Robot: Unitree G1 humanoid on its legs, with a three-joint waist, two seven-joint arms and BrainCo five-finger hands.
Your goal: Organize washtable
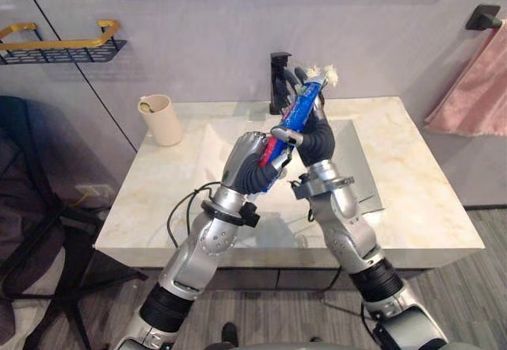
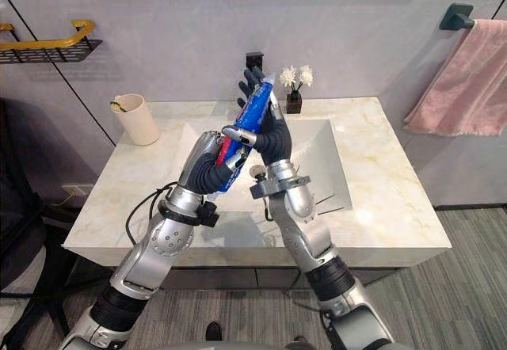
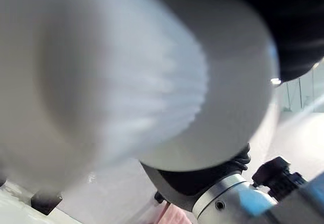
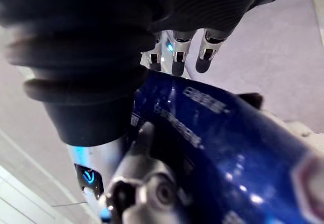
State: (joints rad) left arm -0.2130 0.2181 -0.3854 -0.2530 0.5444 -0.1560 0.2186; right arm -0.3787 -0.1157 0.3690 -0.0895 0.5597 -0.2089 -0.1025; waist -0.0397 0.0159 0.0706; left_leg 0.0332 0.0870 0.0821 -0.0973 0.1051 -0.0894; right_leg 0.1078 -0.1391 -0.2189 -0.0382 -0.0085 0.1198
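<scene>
Faucet (image 1: 278,73) stands behind raised toothpaste tube (image 1: 302,107), cup (image 1: 162,120) beside sink (image 1: 214,149).

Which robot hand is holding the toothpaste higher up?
The right hand: it grips the blue toothpaste tube near its upper end, while the left hand clasps the red lower end.

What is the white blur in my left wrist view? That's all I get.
Observer: Probably the cap end of a blue tube. The left hand grips its lower end above the sink.
Operator: Is the right hand on it too?
Observer: Yes. The right hand has its thumb across the tube's middle and its fingers straight up behind it.
Operator: Anywhere to put it?
Observer: A cup stands on the counter left of the sink, near the wall.
</scene>
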